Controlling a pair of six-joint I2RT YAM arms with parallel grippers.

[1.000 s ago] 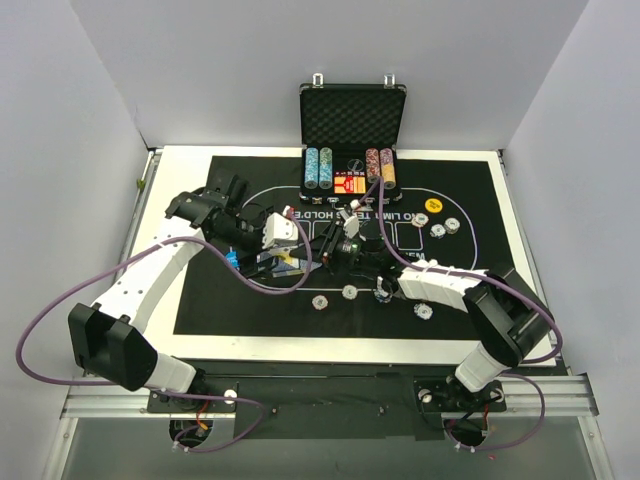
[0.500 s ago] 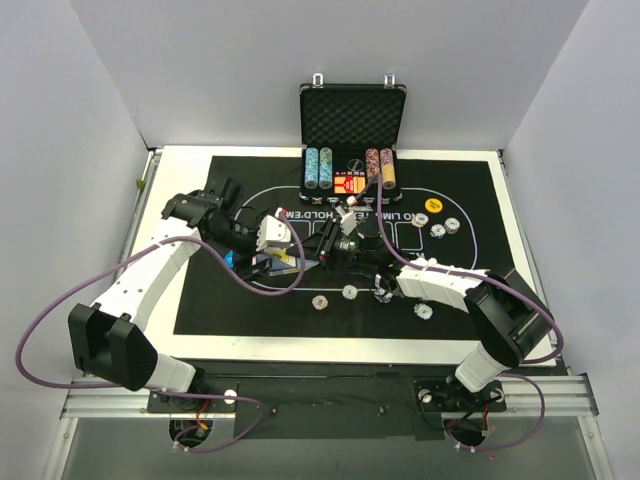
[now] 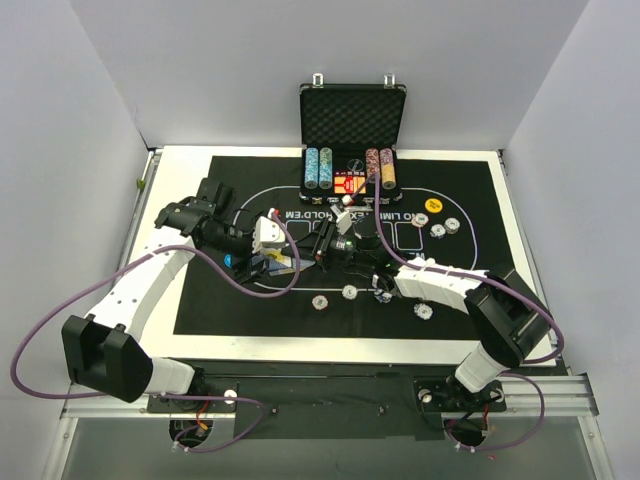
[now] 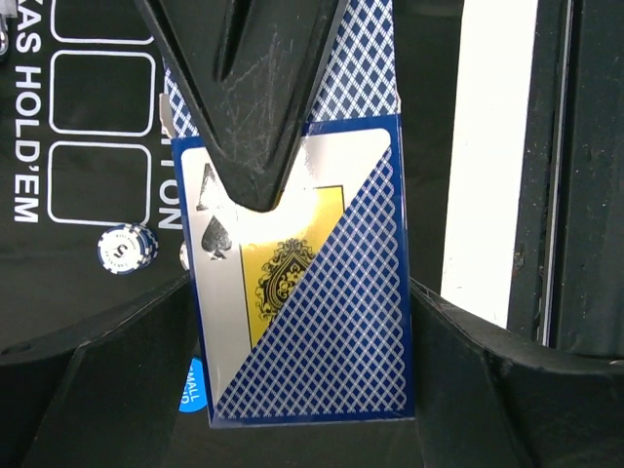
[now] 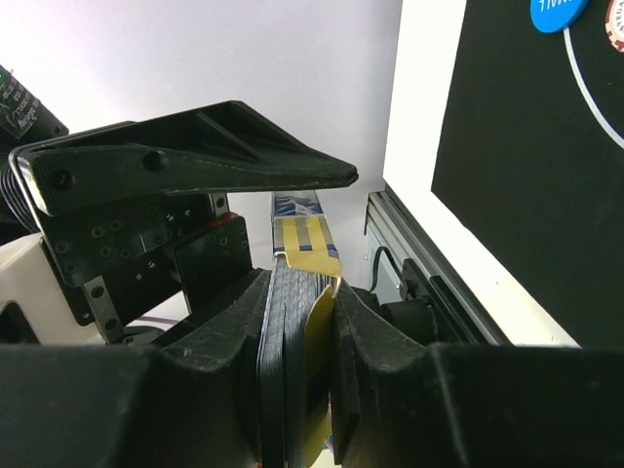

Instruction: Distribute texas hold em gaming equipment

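Observation:
A blue card box (image 4: 341, 322) with an ace of spades printed on it sits between my left gripper's (image 4: 302, 292) fingers, which press both of its sides. Blue-backed cards (image 4: 356, 73) stick out of its top. My right gripper (image 5: 297, 283) is shut on that deck (image 5: 283, 331), next to the box's yellow flap (image 5: 317, 258). In the top view the two grippers meet over the mat, left (image 3: 268, 258) and right (image 3: 322, 250). A blue disc (image 4: 192, 385) lies under the box. Striped chips (image 3: 350, 292) lie on the mat.
The open black case (image 3: 352, 115) stands at the back with rows of chips (image 3: 318, 167) in it. More chips (image 3: 438, 230) and a yellow disc (image 3: 432, 205) lie on the right of the black mat (image 3: 200, 300). The white table edge (image 4: 497, 146) runs beside the mat.
My left arm has swung a little to the left, and the card box has moved left with it. The right arm has barely moved.

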